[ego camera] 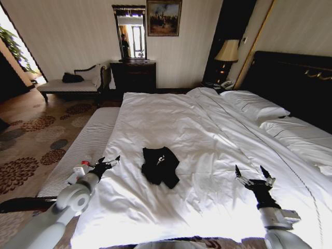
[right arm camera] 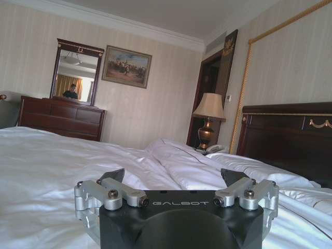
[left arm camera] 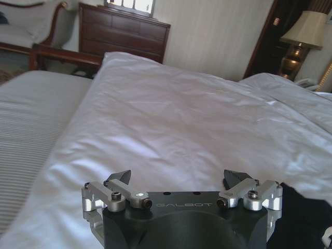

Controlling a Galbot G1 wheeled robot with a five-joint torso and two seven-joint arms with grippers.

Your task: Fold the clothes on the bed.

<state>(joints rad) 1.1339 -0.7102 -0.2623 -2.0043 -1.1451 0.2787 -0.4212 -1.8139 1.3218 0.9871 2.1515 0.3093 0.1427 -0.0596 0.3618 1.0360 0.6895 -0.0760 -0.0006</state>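
The left gripper hangs low over the near-left part of the bed, its fingers spread wide and holding nothing; the right gripper hovers over the near-right part, equally wide and empty. Between them, closer to the left gripper and a little beyond it, lies the black T-shirt, a crumpled heap on the white duvet, touched by neither claw. A dark edge of it shows just beside the left gripper in the left wrist view.

The shirt is bunched into a lumpy, roughly square mass, sleeves and hem impossible to tell apart, with a small fleck of white lettering showing near its top. No fold looks made, so the job seems to stand at its opening step: approach and grasp. The next move likely calls for the left claw alone to close in on the heap, pinch an edge and spread the soft cloth flat, taking care not to catch the duvet beneath.
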